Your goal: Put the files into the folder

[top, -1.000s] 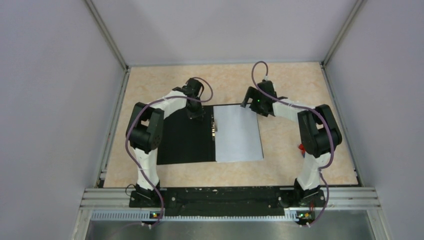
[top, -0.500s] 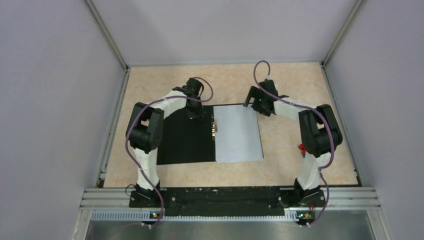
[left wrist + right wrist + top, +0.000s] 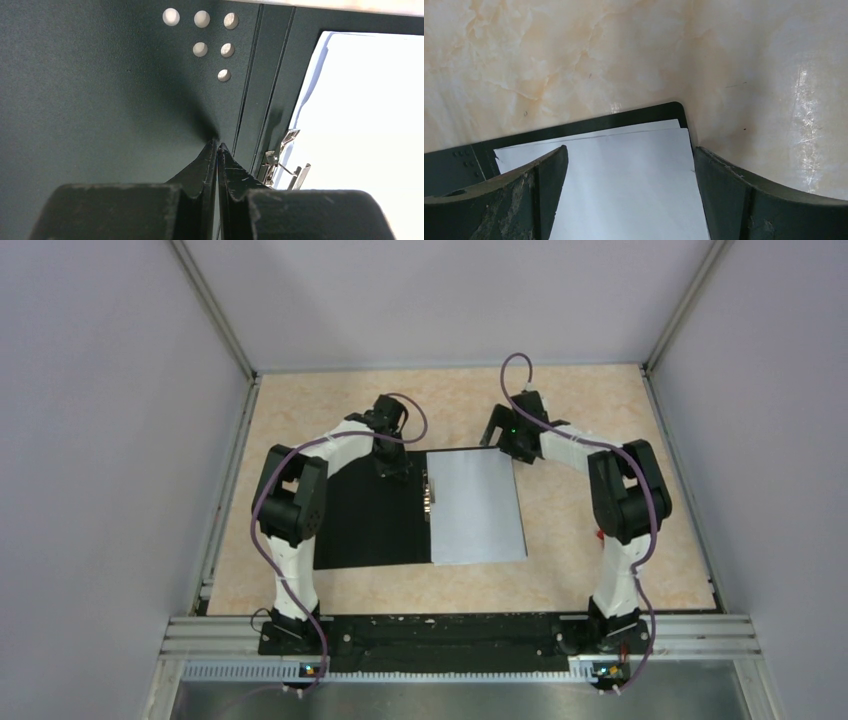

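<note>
The folder [image 3: 370,515] lies open and flat, black inside up, with a metal clip [image 3: 429,495] along its spine. The files [image 3: 478,505], white sheets, rest on its right half. My left gripper [image 3: 392,468] is shut, its tips touching the black left cover [image 3: 100,90] near the far edge, just left of the spine clip [image 3: 285,162]. Nothing shows between its fingers. My right gripper [image 3: 500,445] hangs open over the far right corner of the files [image 3: 624,190], its jaws straddling the sheets and the folder's rounded corner [image 3: 674,107].
A small red toy block [image 3: 604,536] lies on the table beside the right arm. Grey walls enclose the marbled tabletop [image 3: 570,400] on three sides. Several holes [image 3: 202,19] pierce the folder cover near its far edge.
The right gripper has shifted slightly farther back and left over the folder's far right corner, and its arm has swung with it. The left gripper and the files have not moved.
</note>
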You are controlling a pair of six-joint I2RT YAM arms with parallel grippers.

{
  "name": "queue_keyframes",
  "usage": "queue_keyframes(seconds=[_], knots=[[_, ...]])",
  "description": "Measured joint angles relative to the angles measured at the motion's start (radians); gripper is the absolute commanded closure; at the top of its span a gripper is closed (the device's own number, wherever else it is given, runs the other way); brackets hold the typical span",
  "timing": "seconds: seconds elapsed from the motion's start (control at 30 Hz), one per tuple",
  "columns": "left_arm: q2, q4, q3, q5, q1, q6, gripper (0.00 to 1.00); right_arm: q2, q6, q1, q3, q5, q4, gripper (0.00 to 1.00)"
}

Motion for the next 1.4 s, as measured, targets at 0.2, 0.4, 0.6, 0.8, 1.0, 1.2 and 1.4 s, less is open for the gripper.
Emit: queue_keyframes(seconds=[0.2,0.4,0.6,0.8,1.0,1.2,1.4], knots=[[0.000,0.001,0.002,0.009,0.000,0.000,0.91,0.022,-0.002,0.026,0.033,0.017,-0.016,0.05],[0.007,0.001,0.003,0.014,0.000,0.000,0.91,0.023,-0.002,0.036,0.037,0.042,-0.031,0.05],[0.013,0.001,0.005,0.016,0.000,0.000,0.91,0.011,-0.002,0.020,0.033,0.053,-0.055,0.05],[0.012,0.002,0.004,0.018,0.000,0.000,0.90,-0.209,0.004,-0.037,-0.235,0.034,-0.060,0.05],[-0.087,0.029,-0.121,0.039,0.000,0.000,0.87,-0.535,0.058,0.047,-0.576,0.007,-0.071,0.06],[-0.279,0.064,-0.322,0.079,-0.014,-0.017,0.89,-0.836,0.151,0.115,-0.792,-0.008,-0.129,0.12],[-0.362,0.118,-0.453,0.120,-0.103,-0.068,0.92,-0.984,0.241,0.163,-0.878,-0.024,-0.198,0.19]])
